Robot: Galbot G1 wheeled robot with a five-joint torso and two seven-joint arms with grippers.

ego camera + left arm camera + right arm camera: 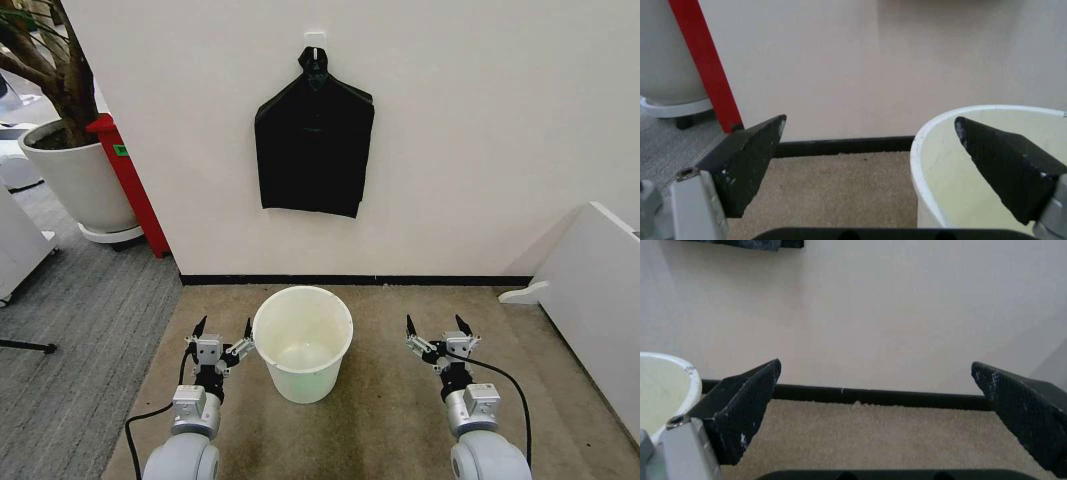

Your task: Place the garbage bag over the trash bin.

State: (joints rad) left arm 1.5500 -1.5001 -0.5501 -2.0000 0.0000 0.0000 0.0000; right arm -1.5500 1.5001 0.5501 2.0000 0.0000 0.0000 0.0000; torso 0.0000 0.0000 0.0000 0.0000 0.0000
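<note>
The white round trash bin (302, 343) stands upright on the tan carpet just before the wall, with nothing inside it. My left gripper (224, 323) is open right beside the bin's left side, well above the floor; in the left wrist view the left gripper (870, 120) has one finger in front of the bin's rim (927, 135). Further to the bin's right, my right gripper (434, 322) is open with a gap of carpet between them; the right gripper (875, 363) faces the wall, with the bin (660, 390) at the edge. The garbage bag is in view, hanging on the wall hook.
A flat smooth black bundle (313, 150) with a knotted neck hangs from a wall hook above the bin. A large white plant pot (80, 185) and a red post (130, 180) stand at the left. A white panel (590, 290) leans at the right.
</note>
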